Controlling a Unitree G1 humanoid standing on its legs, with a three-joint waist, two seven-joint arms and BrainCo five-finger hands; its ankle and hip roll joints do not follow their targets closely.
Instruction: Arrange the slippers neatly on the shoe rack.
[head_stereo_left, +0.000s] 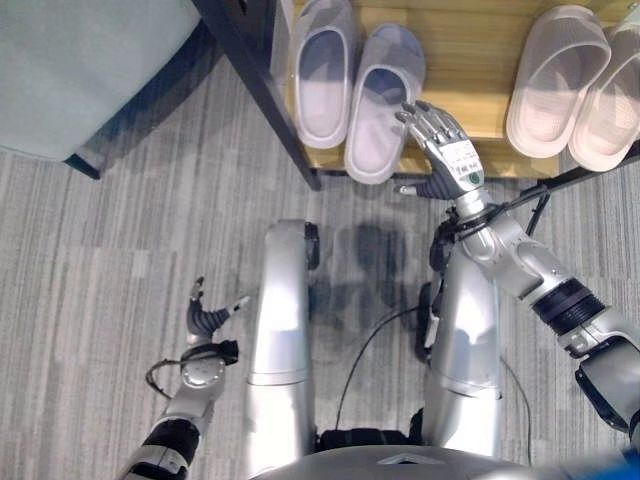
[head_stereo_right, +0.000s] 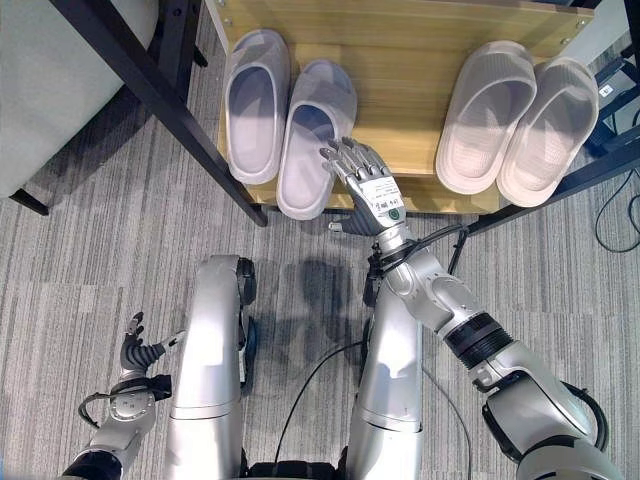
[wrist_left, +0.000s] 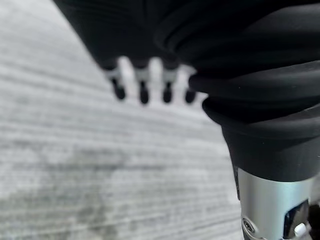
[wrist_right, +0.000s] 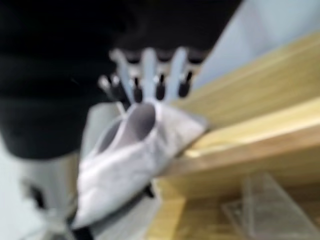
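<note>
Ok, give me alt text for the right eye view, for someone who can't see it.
The robot's right hand, fingers straight, reaches to a pale lilac slipper overhanging the front edge of a wooden shoe rack. Its mate lies alongside, and a pinkish pair sits further right. The left hand hangs open over grey carpet.

Four slippers are sitting on one wooden shoe rack (head_stereo_right: 420, 40). Two are pale lilac: one slipper (head_stereo_right: 255, 105) is lying at about eleven o'clock, and its mate (head_stereo_right: 312, 140) is lying just beside it toward twelve, its heel hanging over the rack's front edge. Two are pinkish white, touching each other at about two o'clock: one (head_stereo_right: 487, 115) and the other (head_stereo_right: 548, 130). Two hands are showing: the right hand (head_stereo_right: 368, 190) and the left hand (head_stereo_right: 140, 352).
</note>
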